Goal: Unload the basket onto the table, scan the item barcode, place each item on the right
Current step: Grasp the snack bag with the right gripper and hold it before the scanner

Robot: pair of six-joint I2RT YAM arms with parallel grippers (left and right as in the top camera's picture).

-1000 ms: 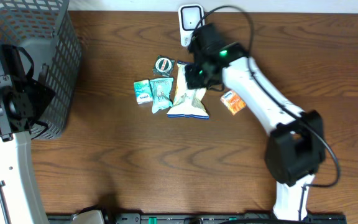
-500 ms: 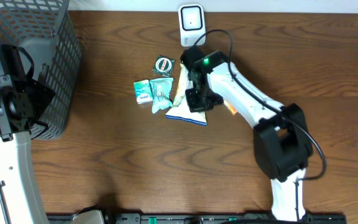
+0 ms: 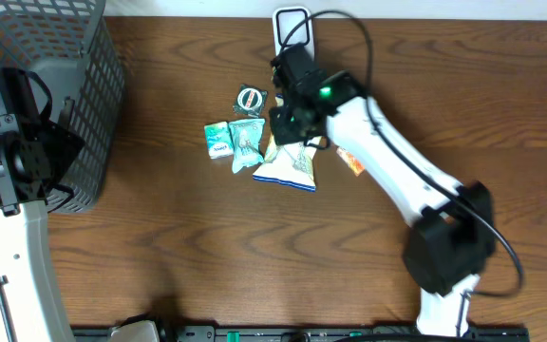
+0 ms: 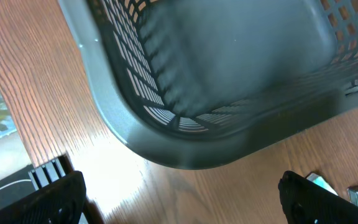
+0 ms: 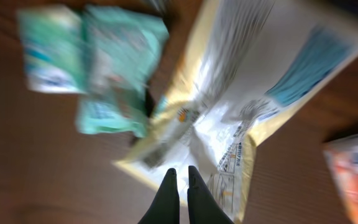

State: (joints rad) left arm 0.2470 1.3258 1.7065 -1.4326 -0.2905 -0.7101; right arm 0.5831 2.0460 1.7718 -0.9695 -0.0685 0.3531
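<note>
1. At the far left, a grey mesh basket (image 3: 98, 85) stands on the wooden table (image 3: 179, 247). The left arm (image 3: 8, 152) hangs high up by the basket's near side.
2. The left wrist view looks down on the basket's rim. The left gripper (image 4: 182, 193) has its two dark fingers (image 4: 55, 199) spread wide at the bottom corners of the view, and nothing sits between them.
3. Left of the table's middle, two teal packets lie side by side and touching: a smaller one (image 3: 218, 139) and a larger one (image 3: 246, 144).
4. Just beyond the teal packets lies a small round wrapped item (image 3: 251, 98).
5. Next comes the item for scanning, a white and yellow snack bag (image 3: 291, 166) with blue edging. It lies crumpled, its left edge against the larger teal packet.
6. The right gripper (image 3: 288, 125) hangs over the far end of the snack bag. In the blurred right wrist view its fingertips are pressed together with no gap, right at the bag's central crease. I cannot tell whether they pinch any of the wrapper.
7. At the table's far edge, beyond the gripper, stands a small white scanner (image 3: 292, 27), partly hidden by the arm.
8. Right of the bag, an orange packet (image 3: 352, 161) peeks out from under the white right arm (image 3: 397, 180), which stretches back towards the near right.
</note>
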